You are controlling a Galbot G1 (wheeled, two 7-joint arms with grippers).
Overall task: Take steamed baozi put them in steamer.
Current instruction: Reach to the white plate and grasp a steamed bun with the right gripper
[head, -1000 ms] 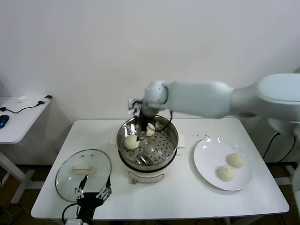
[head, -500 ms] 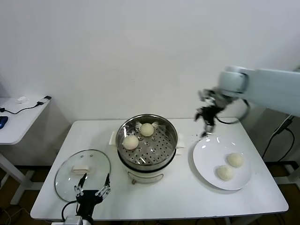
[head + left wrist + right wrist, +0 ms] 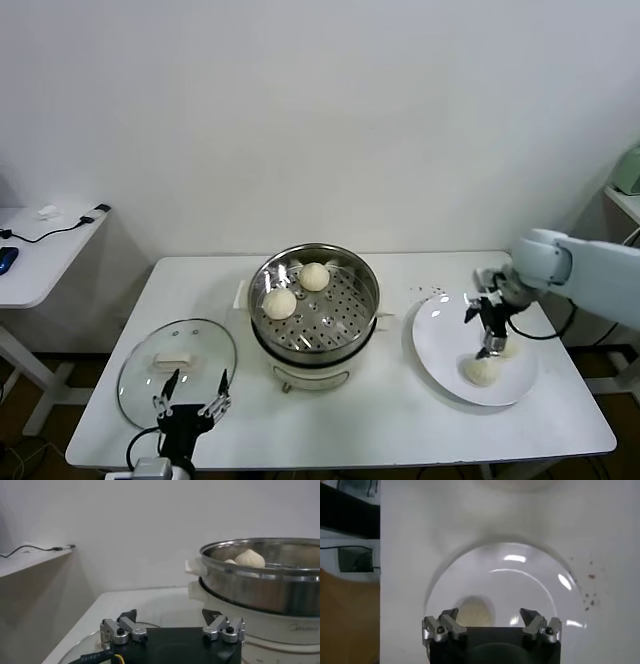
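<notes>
At the front left corner of the surface (image 3: 390,440) the left gripper (image 3: 187,408) is parked with its fingers spread and nothing between them, just in front of the glass lid (image 3: 178,368) that lies flat there.

In the middle stands the steamer (image 3: 316,302), and two steamed baozi (image 3: 280,303) sit on its perforated tray, one toward the left wall and the other (image 3: 314,276) toward the back. A second ago the right arm reached over that pot with its gripper low beside these buns; half a second ago it was swinging across above the back right of the surface.

Now the right gripper (image 3: 489,335) is down over the white plate (image 3: 437,347) near the right edge, fingers spread wide and holding nothing. Two baozi are left there: one (image 3: 481,371) right under the fingertips, the other (image 3: 510,346) partly hidden just behind. In the right wrist view a bun (image 3: 474,611) lies on the plate ahead of the open jaws.

So the task looks half done: two buns delivered, two to go, and the arm has returned for the third pick.
</notes>
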